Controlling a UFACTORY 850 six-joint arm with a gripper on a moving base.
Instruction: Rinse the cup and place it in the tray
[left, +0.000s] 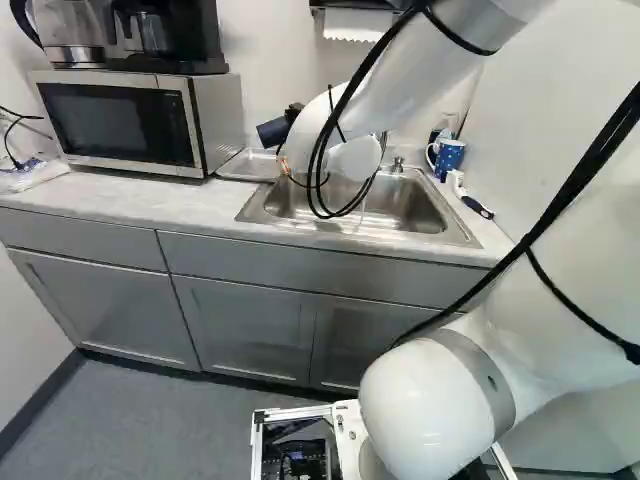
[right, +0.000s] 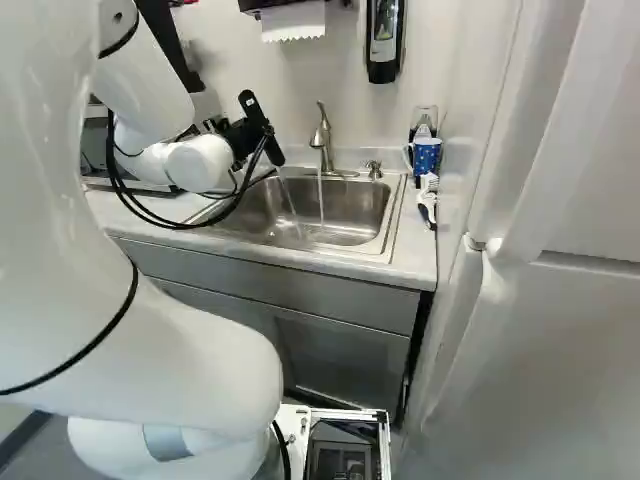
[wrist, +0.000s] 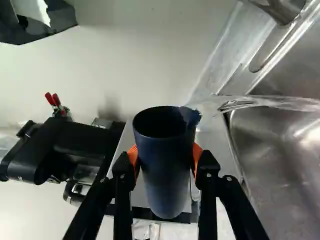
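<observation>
At the sink, the black gripper (right: 243, 136) hangs beside the running faucet (right: 321, 140). From close up, my gripper (wrist: 165, 158) is shut on the dark blue cup (wrist: 166, 172), an orange pad pressing each side. The cup (left: 272, 131) looks tilted in the left base view. Water (wrist: 265, 102) stretches from the cup's rim towards the sink side; a stream (right: 289, 195) also falls below the gripper, apart from the faucet's own. The metal tray (left: 246, 166) lies on the counter between microwave and sink, partly covered by the arm.
The sink basin (right: 345, 210) lies below and beside the gripper. A microwave (left: 125, 122) carries a coffee maker (left: 160, 35). Right of the sink stand a blue patterned mug (right: 426, 155) and a brush (right: 428, 200). A paper towel holder and soap dispenser (right: 384, 40) hang on the wall.
</observation>
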